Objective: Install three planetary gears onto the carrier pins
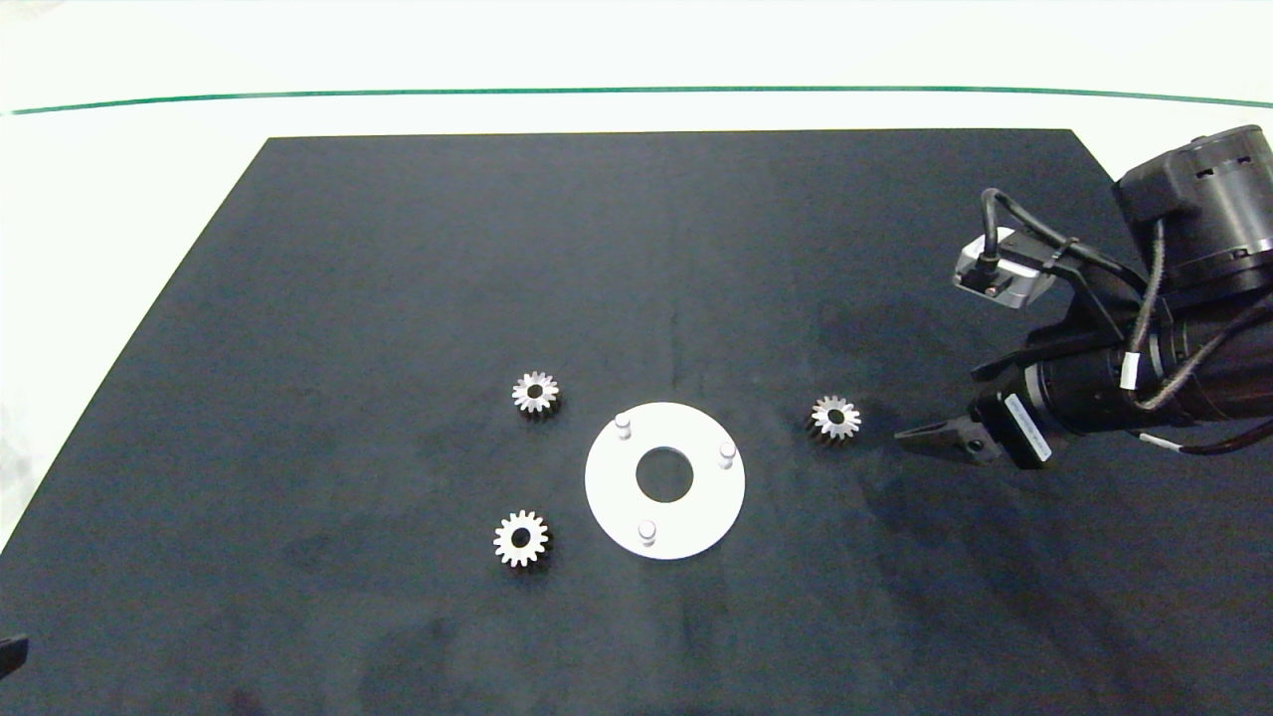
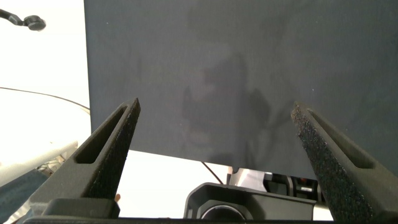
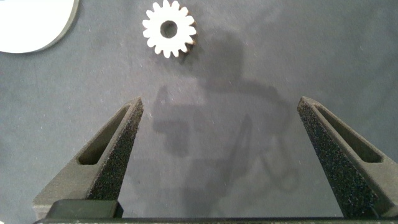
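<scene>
At three o'clock of the white disc (image 1: 664,479), the right gripper (image 1: 920,435), fingers apart, approaches the nearest gear (image 1: 835,417); next, straddle and close. Left gripper (image 2: 214,155) waits, spread, above the mat.

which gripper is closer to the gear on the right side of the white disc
Right. The right gripper hovers open beside that gear, on its far side from the disc. The left gripper is parked open above the mat near its edge, its tip just inside the head view.

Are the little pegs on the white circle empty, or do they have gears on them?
Empty. All three carrier pins stand bare on the white disc, and the three planetary gears lie on the black mat beside it.
</scene>
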